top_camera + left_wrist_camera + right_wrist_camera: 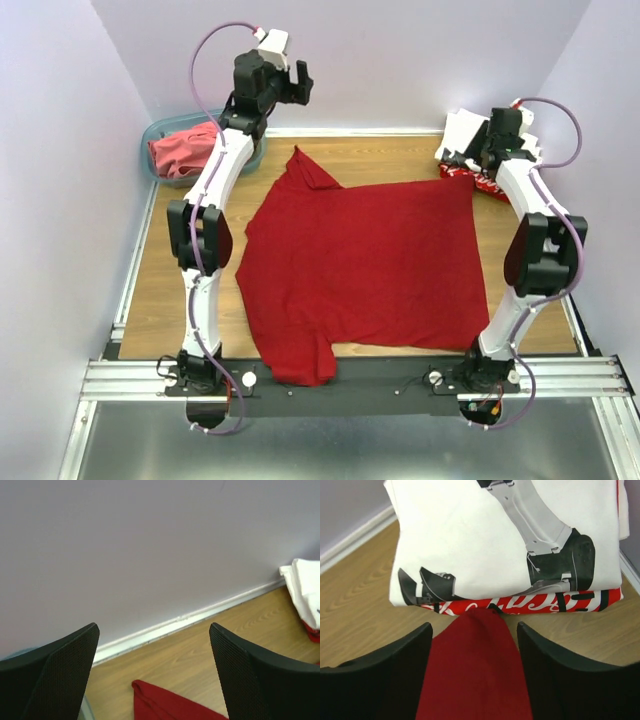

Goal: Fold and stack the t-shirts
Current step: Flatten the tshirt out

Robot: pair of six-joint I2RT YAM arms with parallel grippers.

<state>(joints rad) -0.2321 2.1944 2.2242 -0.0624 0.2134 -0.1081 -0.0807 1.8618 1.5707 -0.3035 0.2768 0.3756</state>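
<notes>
Table [160,290], wooden top, two arms at the near edge.

Item 1: deep red t-shirt [365,265]. Lies spread flat across the middle of the table, sleeves out, its near left sleeve reaching the near edge. Unfolded; no fold begun that I can see.

Item 2: white t-shirt with black prints [470,540]. Folded, at the far right corner, on top of item 3.

Item 3: red t-shirt with white lettering [530,602]. Folded, bottom of that stack; only its front edge shows.

Item 4: coral-red t-shirt [185,150]. Bunched inside the teal tub [155,130] at the far left, unfolded.

Left gripper [153,627]: raised high at the far left, just right of the tub, jaws wide apart, holding nothing.

Right gripper [473,625]: well above the table at the far right, just before the stack, jaws apart. The far right corner of item 1 lies below them, not pinched as far as I can tell.

Standing, by my judgement: two shirts folded and stacked, two left, about halfway.
</notes>
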